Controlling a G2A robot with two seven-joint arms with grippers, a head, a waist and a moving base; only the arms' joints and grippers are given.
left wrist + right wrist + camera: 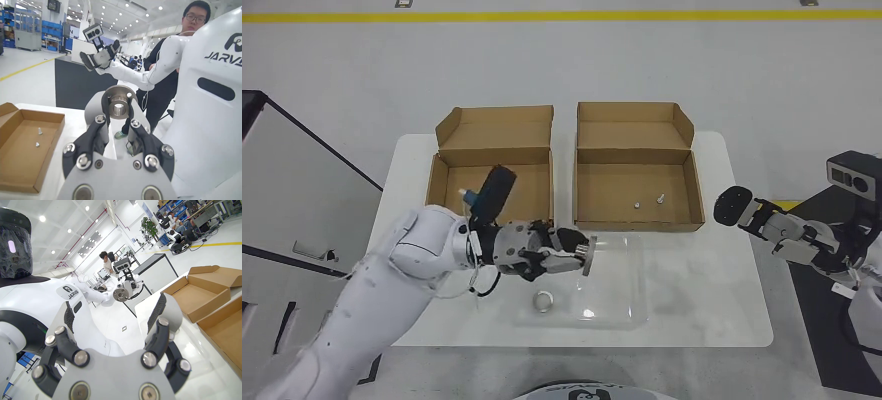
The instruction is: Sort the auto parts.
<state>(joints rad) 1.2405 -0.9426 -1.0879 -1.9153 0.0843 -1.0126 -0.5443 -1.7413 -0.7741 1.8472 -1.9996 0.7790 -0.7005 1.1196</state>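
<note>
Left gripper clamps a flanged bushing; right gripper gapes empty. Two bolts sit in the right-hand box; a ring waits lower centre.

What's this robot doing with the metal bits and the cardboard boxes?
It is sorting auto parts. Its left gripper is shut on a silver metal flanged bushing, held above the clear plastic tray, where a small metal ring lies. Two small silver bolts lie in the right-hand brown cardboard box. The right gripper hangs open by the table's right edge, holding nothing.
</note>
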